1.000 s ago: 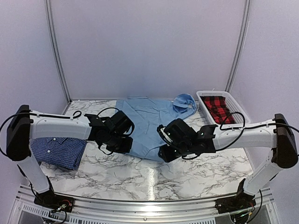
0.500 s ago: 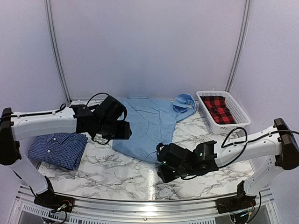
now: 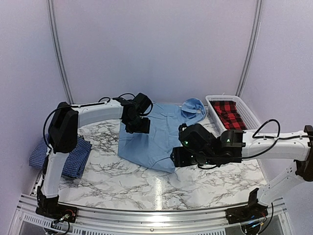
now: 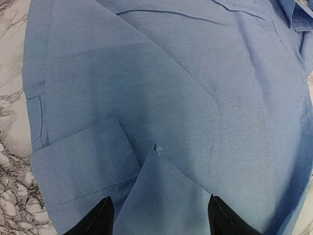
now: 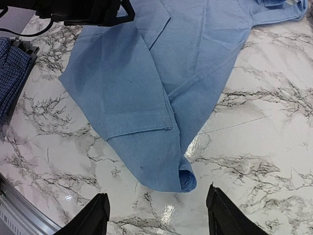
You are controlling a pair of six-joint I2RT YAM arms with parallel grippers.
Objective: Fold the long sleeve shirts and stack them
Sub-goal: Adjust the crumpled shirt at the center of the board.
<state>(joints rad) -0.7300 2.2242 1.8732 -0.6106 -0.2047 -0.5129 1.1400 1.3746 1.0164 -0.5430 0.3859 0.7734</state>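
**Both tools opened and moved**

The left tool (image 3: 138, 125) opened and swung from the shirt's (image 3: 159, 139) near left edge up to its far left part. The right tool (image 3: 178, 157) widened, dipped toward the near worktop (image 3: 122, 181) edge, then returned beside the shirt's near corner.

White tubular links, black joint housings on left arm (image 3: 95, 113) and right arm (image 3: 274, 145) — black cables looping alongside. Black tapered fingertips (image 4: 100, 219) on left tool (image 4: 159, 220), right tool (image 5: 156, 215). Green light (image 3: 186, 143) on right wrist.

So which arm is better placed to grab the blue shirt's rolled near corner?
Right, likely: the right claw, open, hangs just by that corner; the left claw is over the shirt's far side.
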